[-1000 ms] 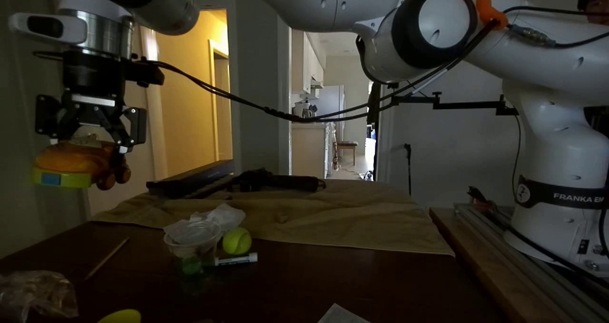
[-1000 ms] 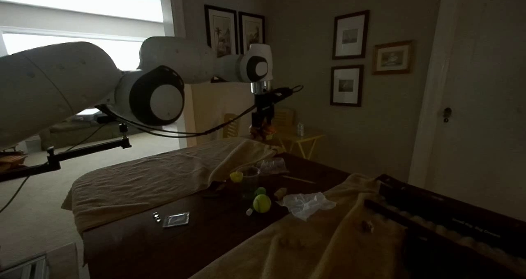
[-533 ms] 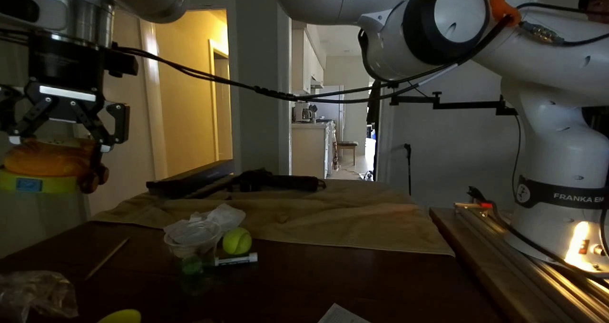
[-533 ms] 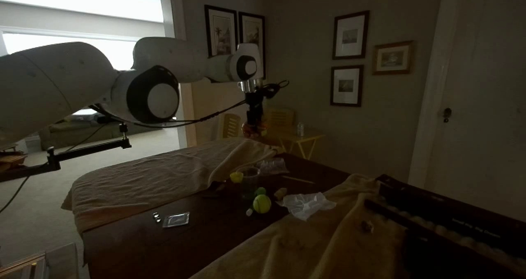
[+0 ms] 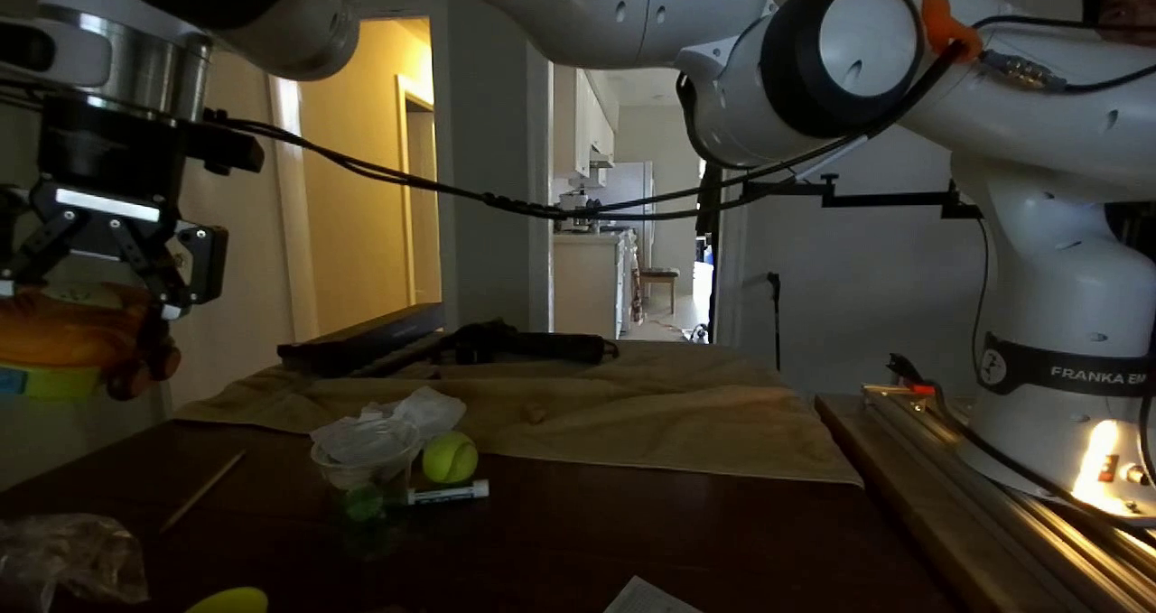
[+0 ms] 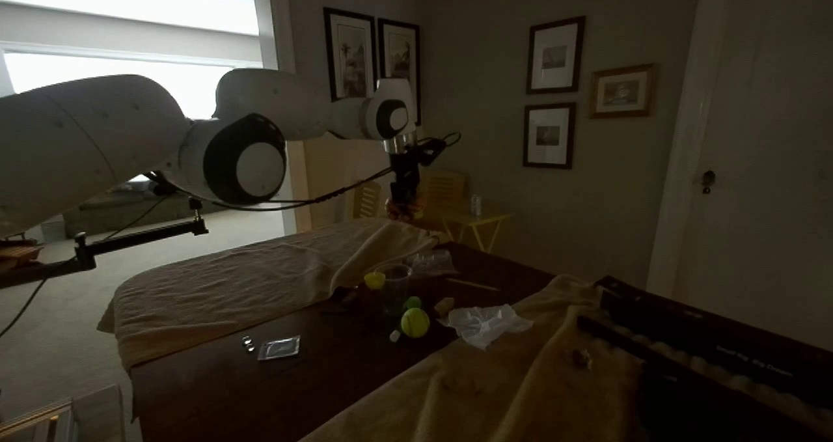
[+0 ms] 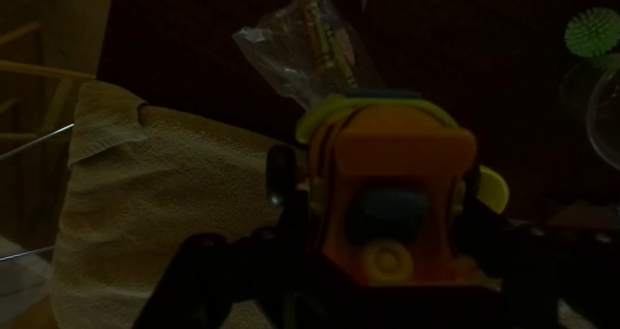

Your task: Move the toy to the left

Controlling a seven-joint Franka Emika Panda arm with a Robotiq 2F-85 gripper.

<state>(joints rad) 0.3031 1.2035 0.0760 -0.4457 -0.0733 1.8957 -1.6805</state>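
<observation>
Has the orange-and-yellow toy point(image 5: 63, 335) clamped from both sides in the gripper point(image 7: 380, 179), spread only to its width, and holds it raised off the surface point(image 5: 560, 550), at the left edge of an exterior view. Covers, in the wrist view, part of a clear plastic bag point(image 7: 276, 53), a tan towel point(image 7: 155, 198) and a yellow object point(image 7: 493, 189). Hangs well apart from a clear cup point(image 5: 357, 470) on the surface, with a green spiky ball point(image 7: 592, 31) just beside the cup and a tennis ball point(image 5: 450, 458) near both.
</observation>
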